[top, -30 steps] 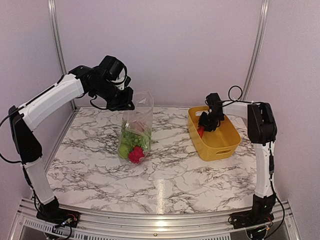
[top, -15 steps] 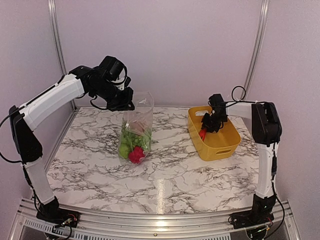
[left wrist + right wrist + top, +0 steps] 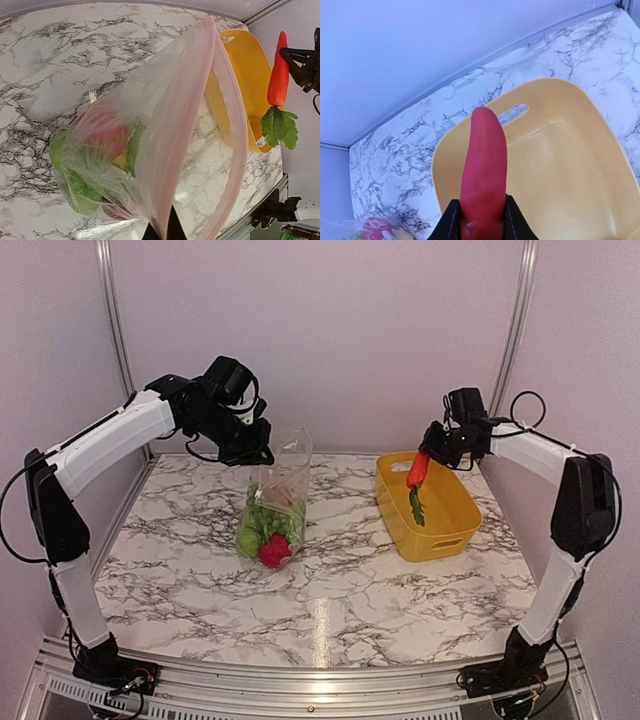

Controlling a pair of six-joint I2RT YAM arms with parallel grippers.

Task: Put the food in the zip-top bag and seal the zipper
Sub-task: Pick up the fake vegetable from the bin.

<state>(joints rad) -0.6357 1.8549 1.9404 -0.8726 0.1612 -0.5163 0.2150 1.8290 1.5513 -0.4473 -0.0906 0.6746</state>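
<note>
Evidently the zip-top bag [image 3: 272, 502] is hung open just left of the table's [image 3: 330, 590] centre, pinched at its zipper [image 3: 243, 145] by the left gripper [image 3: 255, 452], awaiting the carrot [image 3: 418, 470] clamped in the right gripper [image 3: 432, 446].

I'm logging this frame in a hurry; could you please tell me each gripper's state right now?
Left gripper: closed on the zip-top bag's mouth edge.
Right gripper: closed on the toy carrot, above the yellow basket.
</note>
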